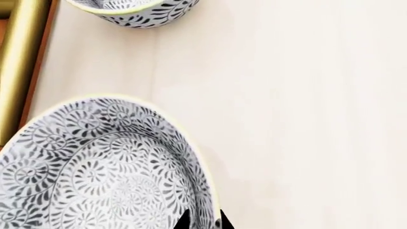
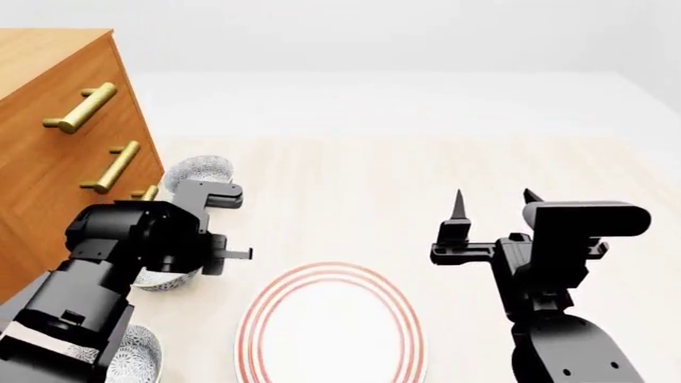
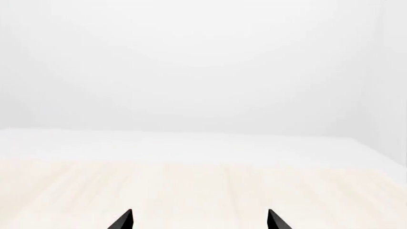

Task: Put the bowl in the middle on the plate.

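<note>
The bowl [image 1: 95, 167], white with a dense grey-blue floral pattern, fills the left wrist view. My left gripper [image 1: 205, 220] is shut on its rim, one fingertip inside the wall and one outside. In the head view only a sliver of the bowl [image 2: 159, 280] shows under my left arm, but the gripper itself is in view. The plate [image 2: 330, 323], white with red rings, lies flat on the table to the right of the bowl. My right gripper [image 2: 493, 199] is raised over the table right of the plate, open and holding nothing; the right wrist view shows its fingertips [image 3: 125, 220] wide apart.
A second patterned bowl [image 2: 198, 171] sits farther back, also seen as the bowl [image 1: 140, 12] beyond the held one. A third bowl [image 2: 136, 355] lies nearest me. A wooden drawer cabinet [image 2: 53, 128] with gold handles [image 1: 19, 57] stands close on the left.
</note>
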Tool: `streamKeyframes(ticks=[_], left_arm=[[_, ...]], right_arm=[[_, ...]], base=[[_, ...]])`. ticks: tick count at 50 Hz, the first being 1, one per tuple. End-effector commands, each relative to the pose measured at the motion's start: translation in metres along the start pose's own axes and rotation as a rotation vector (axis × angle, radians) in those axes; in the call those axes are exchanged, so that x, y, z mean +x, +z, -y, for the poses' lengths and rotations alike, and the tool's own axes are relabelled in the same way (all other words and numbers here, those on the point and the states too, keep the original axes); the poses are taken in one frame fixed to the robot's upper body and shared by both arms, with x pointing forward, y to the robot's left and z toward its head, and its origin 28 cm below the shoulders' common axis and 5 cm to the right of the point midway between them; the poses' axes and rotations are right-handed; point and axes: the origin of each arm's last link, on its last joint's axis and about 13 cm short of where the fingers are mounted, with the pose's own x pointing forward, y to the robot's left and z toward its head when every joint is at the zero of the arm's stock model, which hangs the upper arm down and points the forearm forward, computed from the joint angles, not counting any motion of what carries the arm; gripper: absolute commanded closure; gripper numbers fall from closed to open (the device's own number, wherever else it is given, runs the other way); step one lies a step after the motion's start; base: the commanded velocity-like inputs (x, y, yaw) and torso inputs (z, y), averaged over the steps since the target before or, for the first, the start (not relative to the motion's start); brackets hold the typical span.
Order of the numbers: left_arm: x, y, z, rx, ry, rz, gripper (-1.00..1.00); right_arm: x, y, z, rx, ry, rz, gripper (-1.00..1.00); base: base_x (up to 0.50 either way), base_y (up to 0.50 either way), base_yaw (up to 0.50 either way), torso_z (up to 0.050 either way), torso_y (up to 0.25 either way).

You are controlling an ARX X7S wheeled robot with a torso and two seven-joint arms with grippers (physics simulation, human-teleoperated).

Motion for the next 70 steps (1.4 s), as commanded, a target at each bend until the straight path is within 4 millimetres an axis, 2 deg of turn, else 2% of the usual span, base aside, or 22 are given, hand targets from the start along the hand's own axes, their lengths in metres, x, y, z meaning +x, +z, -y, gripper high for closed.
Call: streamKeyframes(ticks=[1,16,20,21,27,40,44,47,51,57,60,67,70], left_arm=[[0.001,-0.002,-0.001,0.018,0.013,0.004,1.00],[-0.007,0.002,-0.003,0.040,0.014,0.042,1.00],[-0.024,0.007,-0.004,0.076,0.023,0.143,1.00],[-0.033,0.009,-0.005,0.087,0.020,0.178,1.00],[-0.055,0.016,-0.010,0.104,0.027,0.264,1.00],[-0.065,0.017,-0.007,0.136,0.030,0.343,1.00],[-0.084,0.010,-0.001,0.200,-0.029,0.408,1.00],[-0.099,-0.009,0.010,0.348,-0.062,0.495,1.00],[-0.107,-0.030,0.021,0.492,-0.092,0.536,1.00],[-0.124,-0.047,0.031,0.652,-0.105,0.634,1.00],[-0.129,-0.055,0.034,0.703,-0.120,0.646,1.00],[-0.148,-0.092,0.044,0.873,-0.190,0.716,1.00],[-0.151,-0.098,0.046,0.909,-0.198,0.727,1.00]], right_arm=[[0.000,0.003,0.001,0.002,-0.007,0.008,-1.00],[-0.001,0.002,0.002,0.006,-0.014,0.014,-1.00],[-0.001,0.002,0.002,0.007,-0.015,0.016,-1.00],[-0.001,0.002,0.002,0.009,-0.015,0.018,-1.00],[-0.001,0.002,0.001,0.010,-0.009,0.017,-1.00],[0.000,0.004,0.001,0.007,-0.009,0.020,-1.00],[0.001,0.005,0.000,0.007,-0.009,0.022,-1.00],[0.002,0.003,-0.001,0.006,-0.009,0.019,-1.00],[0.002,0.004,0.000,0.005,-0.011,0.019,-1.00],[0.002,0.004,-0.001,0.002,-0.010,0.017,-1.00],[0.002,0.004,-0.001,0.003,-0.011,0.018,-1.00],[0.005,0.004,-0.002,0.003,-0.005,0.017,-1.00],[0.005,0.005,-0.002,0.003,-0.006,0.018,-1.00]], base=[[0.00,0.00,0.00,0.000,0.000],[0.00,0.00,0.00,0.000,0.000],[0.00,0.00,0.00,0.000,0.000],[0.00,0.00,0.00,0.000,0.000],[0.00,0.00,0.00,0.000,0.000],[0.00,0.00,0.00,0.000,0.000],[0.00,0.00,0.00,0.000,0.000],[0.00,0.00,0.00,0.000,0.003],[0.00,0.00,0.00,0.000,0.000],[0.00,0.00,0.00,0.000,0.000],[0.00,0.00,0.00,0.000,0.000],[0.00,0.00,0.00,0.000,0.000],[0.00,0.00,0.00,0.000,0.003]])
